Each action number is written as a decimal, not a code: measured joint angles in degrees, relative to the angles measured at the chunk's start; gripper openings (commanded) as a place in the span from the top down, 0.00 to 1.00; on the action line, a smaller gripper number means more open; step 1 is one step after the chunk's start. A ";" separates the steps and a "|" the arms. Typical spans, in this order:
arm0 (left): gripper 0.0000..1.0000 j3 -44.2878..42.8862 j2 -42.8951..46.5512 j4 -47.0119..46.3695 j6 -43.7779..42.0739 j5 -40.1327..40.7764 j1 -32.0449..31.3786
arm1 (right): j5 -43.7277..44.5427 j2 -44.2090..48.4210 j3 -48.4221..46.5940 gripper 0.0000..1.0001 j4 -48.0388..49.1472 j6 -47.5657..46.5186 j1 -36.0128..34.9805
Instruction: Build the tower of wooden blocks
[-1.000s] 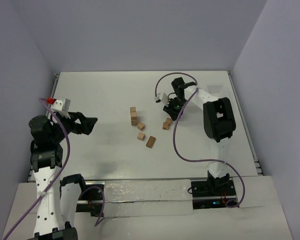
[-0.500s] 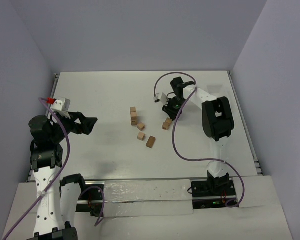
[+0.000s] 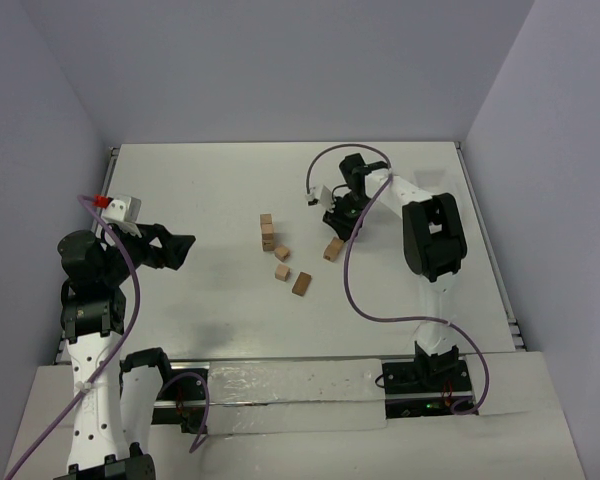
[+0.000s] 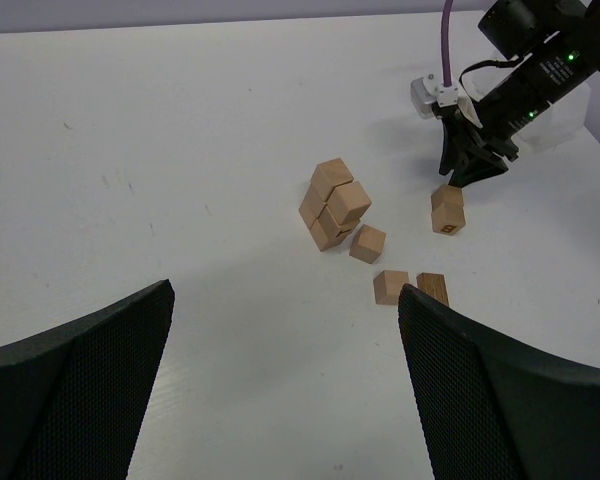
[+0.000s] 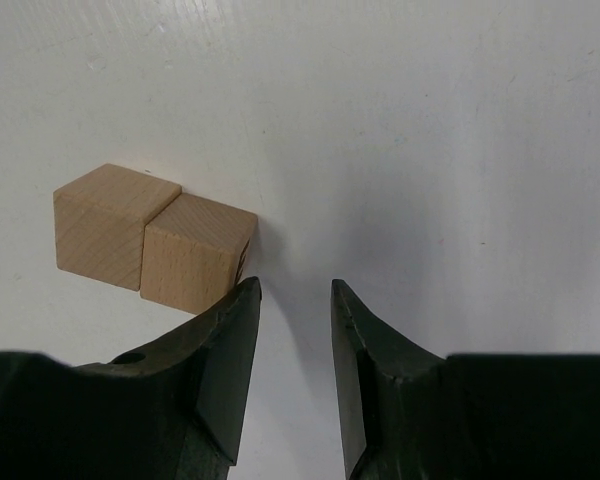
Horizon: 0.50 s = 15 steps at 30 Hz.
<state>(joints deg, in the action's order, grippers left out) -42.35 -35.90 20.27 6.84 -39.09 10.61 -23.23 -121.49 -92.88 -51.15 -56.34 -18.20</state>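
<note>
Fingers of the right gripper [image 5: 294, 290] stood narrowly parted and empty, with two wood blocks [image 5: 195, 255] just beside one finger, right of the table's [image 3: 180, 180] centre. The left gripper [image 3: 185, 245] gaped wide near the left edge. The tower [image 3: 267, 232] stood mid-table, only a short stack. The step looked like nudging the two blocks flush together, so the next move called for finishing lining up the pair.

left pincer [image 4: 285, 292] cropped at edges, right pincer [image 5: 294, 287] likewise

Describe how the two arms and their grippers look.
The left arm and right arm: white links, black joints, a purple cable each. The left gripper and right gripper: black, the left's fingers mesh-textured. A white block with a red tab tops the left wrist.
</note>
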 measured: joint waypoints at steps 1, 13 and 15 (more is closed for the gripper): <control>0.01 0.00 0.00 0.00 -0.01 0.00 0.00 | -0.03 -0.06 -0.22 0.53 -0.07 -0.14 -0.01; 0.01 0.00 0.01 0.04 -0.05 0.06 0.00 | 0.27 -0.14 -1.63 0.16 0.54 3.06 1.52; 0.01 0.00 0.11 0.04 -0.05 0.07 -0.02 | 0.57 0.77 -1.99 0.08 0.74 4.00 2.90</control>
<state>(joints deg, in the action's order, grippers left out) -42.35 -35.79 20.32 6.79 -39.03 10.59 -22.66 -120.73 -94.87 -50.41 -52.34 -15.29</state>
